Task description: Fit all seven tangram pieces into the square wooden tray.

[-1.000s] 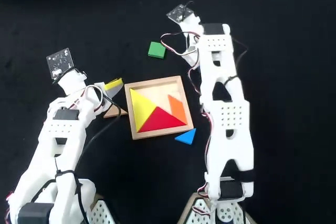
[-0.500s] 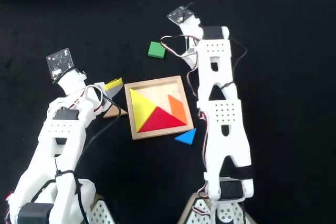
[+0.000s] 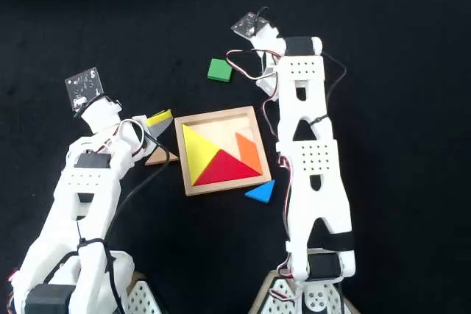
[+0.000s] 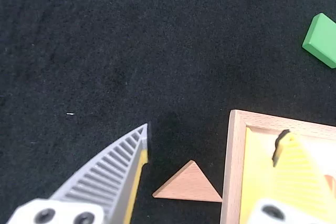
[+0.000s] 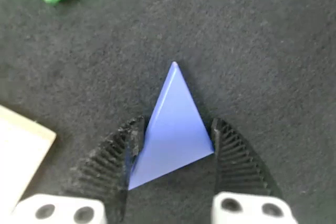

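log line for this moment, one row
left end effector: open by tan triangle | right end effector: closing on lavender triangle | tray: partly filled

— What is cut off in the left wrist view?
— The wooden tray (image 4: 234, 171) is cropped by two edges, and the green square (image 4: 321, 39) by one.
— And from above?
— The tan triangle (image 3: 163, 158) is partly covered by the left arm (image 3: 88, 174); its full outline cannot be told.
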